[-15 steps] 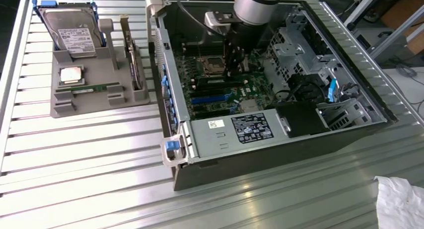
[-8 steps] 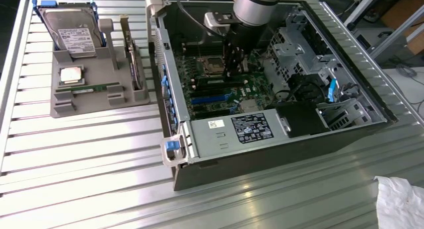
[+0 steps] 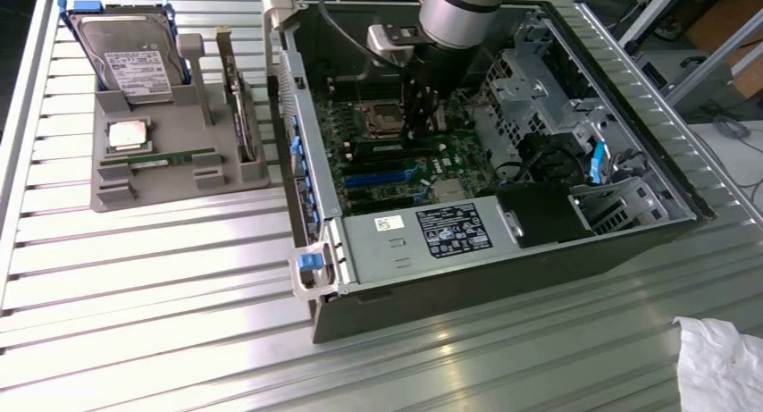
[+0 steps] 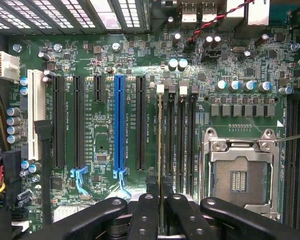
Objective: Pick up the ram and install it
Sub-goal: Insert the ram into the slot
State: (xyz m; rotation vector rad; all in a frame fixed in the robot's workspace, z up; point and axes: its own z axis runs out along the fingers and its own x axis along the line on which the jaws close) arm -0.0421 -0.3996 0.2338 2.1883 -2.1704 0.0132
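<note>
My gripper [image 3: 420, 117] reaches down into the open computer case [image 3: 313, 251], over the motherboard [image 3: 394, 166]. In the wrist view the gripper [image 4: 160, 200] is shut on the ram [image 4: 160, 140]. The ram shows edge-on as a thin green and gold strip between the black fingers [image 4: 146, 212]. It stands upright along the memory slot farthest from the processor socket [image 4: 238, 175], of the several parallel slots there. Whether it is seated in the slot I cannot tell. A second ram stick [image 3: 155, 160] lies flat in the grey tray [image 3: 155, 193] at the exterior view's left.
The tray also holds a hard drive [image 3: 138, 68], a square silver processor chip [image 3: 128, 135] and an upright card [image 3: 245, 117]. Inside the case are the power supply [image 3: 435, 236], a drive cage [image 3: 537, 72] and black and blue expansion slots [image 4: 119, 125]. A white bag [image 3: 721, 363] lies at the near right.
</note>
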